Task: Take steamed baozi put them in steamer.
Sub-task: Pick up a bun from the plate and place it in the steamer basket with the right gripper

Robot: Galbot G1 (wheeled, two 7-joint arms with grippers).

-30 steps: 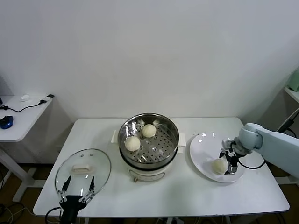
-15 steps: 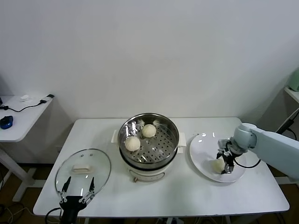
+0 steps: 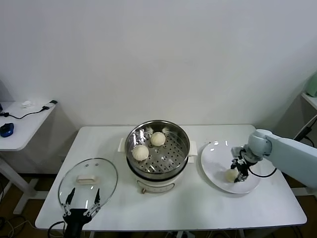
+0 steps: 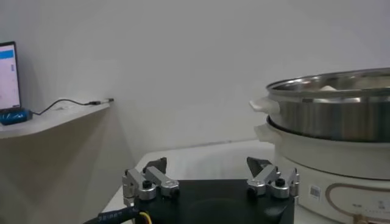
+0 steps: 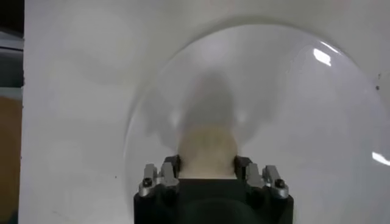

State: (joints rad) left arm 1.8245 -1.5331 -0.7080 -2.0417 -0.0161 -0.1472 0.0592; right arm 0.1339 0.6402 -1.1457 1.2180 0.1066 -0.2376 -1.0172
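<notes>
The steamer (image 3: 185, 142), a shiny steel pot on a white base, stands mid-table and holds two baozi (image 3: 140, 152) (image 3: 158, 139) on its perforated floor. A third baozi (image 3: 231, 174) lies on the white plate (image 3: 213, 158) to the right; no fourth one shows. My right gripper (image 3: 237, 173) is down on the plate with its fingers pressed against both sides of that baozi (image 5: 207, 149), which rests on the plate (image 5: 292, 109). My left gripper (image 3: 84, 191) is open and empty, parked at the table's front left; the steamer shows beside it in the left wrist view (image 4: 341, 109).
A round glass lid with a white handle (image 3: 106, 173) lies flat at the front left, just behind my left gripper. A side table with a cable and a blue object (image 3: 6, 130) stands far left. A wall runs behind the table.
My right gripper has shifted slightly left over the plate and closed its fingers around the baozi. The left arm and the steamer's contents are unchanged.
</notes>
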